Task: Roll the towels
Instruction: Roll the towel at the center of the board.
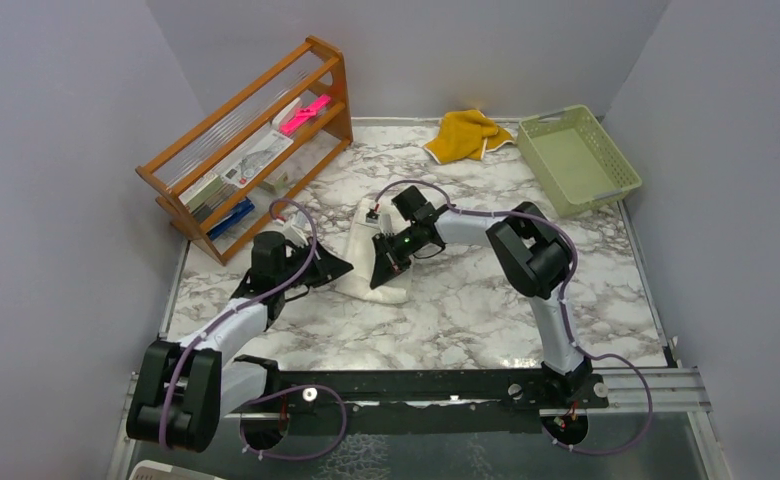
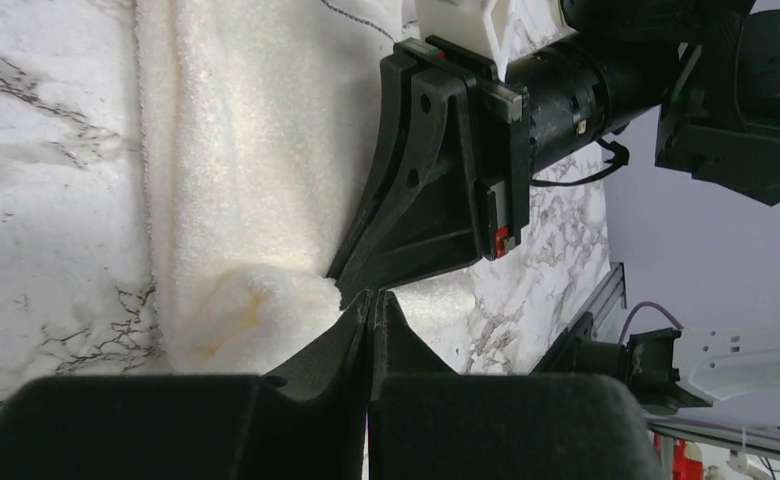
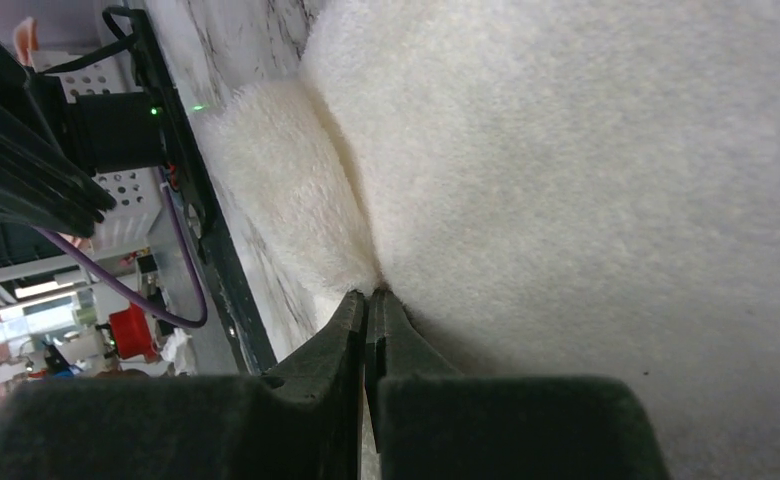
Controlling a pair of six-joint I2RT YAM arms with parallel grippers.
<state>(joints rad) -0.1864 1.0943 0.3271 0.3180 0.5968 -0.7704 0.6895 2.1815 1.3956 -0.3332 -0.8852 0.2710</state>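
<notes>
The cream-white towel lies as a long strip mid-table, its near end bunched into a small roll. My left gripper is at its left edge, jaws shut, tips in the air with no cloth showing between them. My right gripper is on top of the towel, also shut, its tips pressed into the crease between the roll and the flat cloth. Its fingers are right in front of the left tips. The mustard-yellow towel lies crumpled at the back.
A wooden rack with books and a pink item stands at the back left. A green basket sits at the back right. Grey walls close in the marble table on three sides.
</notes>
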